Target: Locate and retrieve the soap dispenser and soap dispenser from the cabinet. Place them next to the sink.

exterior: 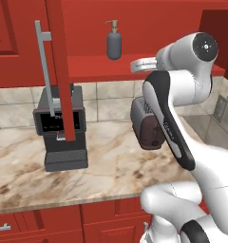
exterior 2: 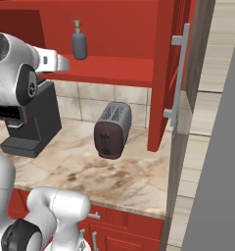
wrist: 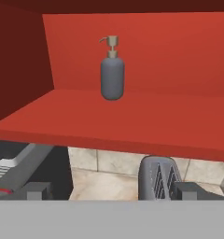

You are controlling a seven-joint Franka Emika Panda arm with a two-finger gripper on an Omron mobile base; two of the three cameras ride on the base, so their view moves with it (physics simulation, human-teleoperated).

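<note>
The dark grey soap dispenser with its tan pump stands upright at the back of the red cabinet's shelf. The cabinet door stands swung open, its grey bar handle facing out. My gripper is open, level with the shelf's front edge and well short of the bottle, with nothing between its fingertips. The white-grey marbled dispenser is out of view. A grey steel patch that may be the sink lies at the right.
On the marble counter under the shelf stand a black coffee machine and a dark toaster. A tall grey panel rises at the counter's right end.
</note>
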